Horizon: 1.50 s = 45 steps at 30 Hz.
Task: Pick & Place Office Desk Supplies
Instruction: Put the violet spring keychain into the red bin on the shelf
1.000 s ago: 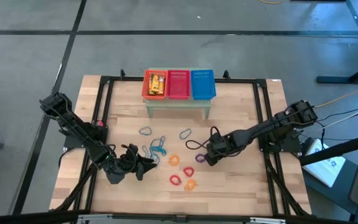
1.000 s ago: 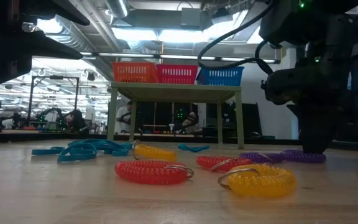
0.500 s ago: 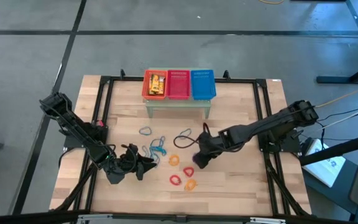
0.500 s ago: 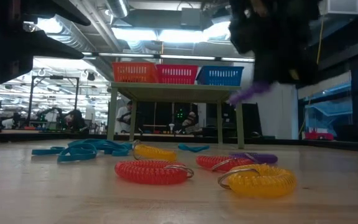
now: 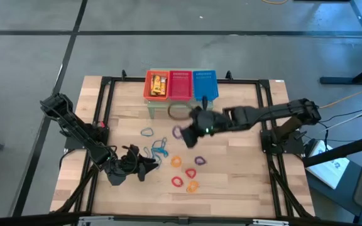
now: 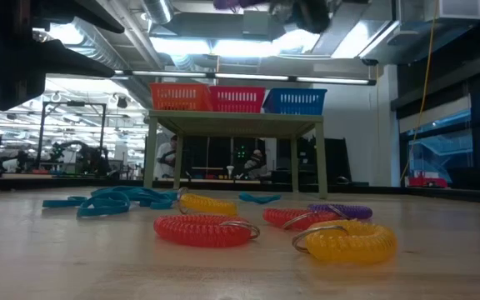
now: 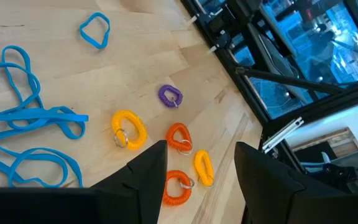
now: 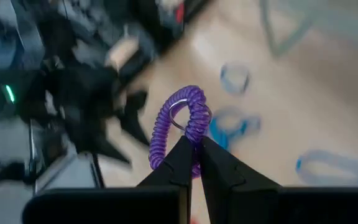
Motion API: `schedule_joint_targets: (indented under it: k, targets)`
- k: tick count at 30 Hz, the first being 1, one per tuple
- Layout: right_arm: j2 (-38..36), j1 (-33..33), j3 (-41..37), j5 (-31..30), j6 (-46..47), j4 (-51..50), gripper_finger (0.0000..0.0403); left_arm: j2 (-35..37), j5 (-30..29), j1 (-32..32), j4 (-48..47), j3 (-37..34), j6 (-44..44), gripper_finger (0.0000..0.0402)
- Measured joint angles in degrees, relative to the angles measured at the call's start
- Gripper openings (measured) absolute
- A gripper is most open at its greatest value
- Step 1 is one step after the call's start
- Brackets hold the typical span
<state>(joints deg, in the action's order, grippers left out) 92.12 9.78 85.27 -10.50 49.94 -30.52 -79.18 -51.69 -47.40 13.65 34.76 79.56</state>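
The right gripper was up in the air above the middle of the bench, near the little stand that held three baskets. Its fingers were pinched tight on a purple coil loop, which hung from the tips. The orange basket had small yellow-orange blocks in it, and the red basket and the blue basket stood next to it in a row. The left gripper waited low near the front left of the bench, with its fingers apart and nothing between them. On the wood lay blue loops, a second purple loop, two red loops and two yellow-orange loops. They lay near one another between the two arms.
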Motion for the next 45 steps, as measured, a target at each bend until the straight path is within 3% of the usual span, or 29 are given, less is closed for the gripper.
schedule_joint_targets:
  k: [11,21,38,41,45]
  targets:
    - [0.02,-14.37,5.58,-0.66,-10.30,-0.66,0.0019,0.00,-1.45,0.66,1.99,0.00,-2.10,0.0182]
    - [3.59,-26.74,5.60,6.57,-14.57,-2.09,0.0022,0.00,-0.83,2.58,2.06,0.00,-2.73,0.0182]
    - [8.47,-32.34,5.58,12.73,-16.31,2.40,0.0025,0.00,0.52,3.45,3.32,0.02,-2.62,0.0182]
    - [8.47,-32.58,5.58,13.08,-16.12,4.03,0.0044,0.00,0.60,3.54,3.30,0.02,-2.62,0.0182]
    - [8.46,-32.61,5.60,13.19,-15.75,5.20,0.0098,0.00,0.60,3.54,3.32,0.02,-2.63,0.0182]
